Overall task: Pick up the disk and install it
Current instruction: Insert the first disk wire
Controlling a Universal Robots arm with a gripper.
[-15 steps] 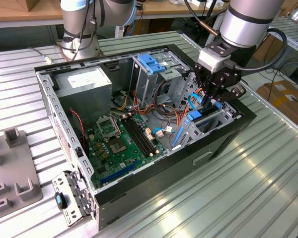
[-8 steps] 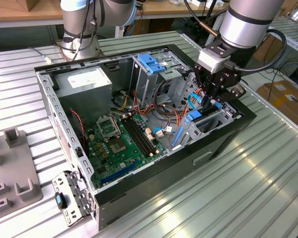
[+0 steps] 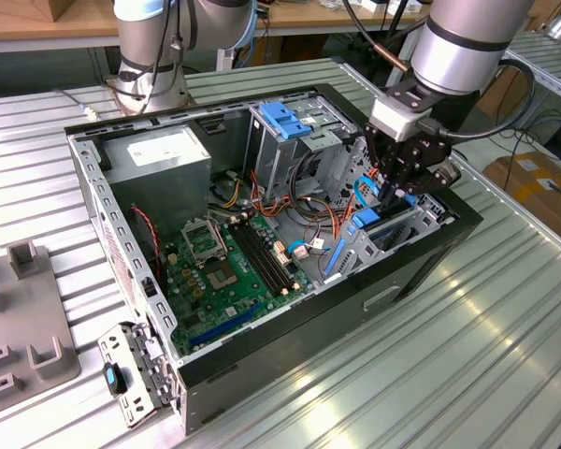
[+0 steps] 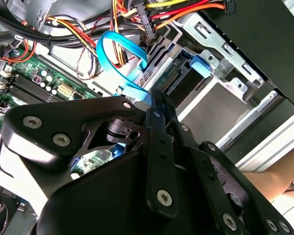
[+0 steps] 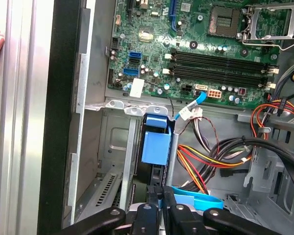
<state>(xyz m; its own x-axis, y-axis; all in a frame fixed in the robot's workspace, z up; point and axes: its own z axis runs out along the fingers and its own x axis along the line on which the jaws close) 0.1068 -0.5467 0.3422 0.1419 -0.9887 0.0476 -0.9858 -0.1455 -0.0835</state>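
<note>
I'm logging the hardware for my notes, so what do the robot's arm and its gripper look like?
The arm is a thick silver-grey tube with a black cable looping beside it. A white block sits at the wrist. Below it, the gripper is matte black, built of flat linkage bars joined by silver screws.

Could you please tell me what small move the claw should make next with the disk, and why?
Probably a small opening, to let go of the disk in the drive bay. In the first wrist view the disk stands on edge between the bay's metal guides, with the claw at its outer end; the blue data cable lies close beside, so sideways motion seems risky.
</note>
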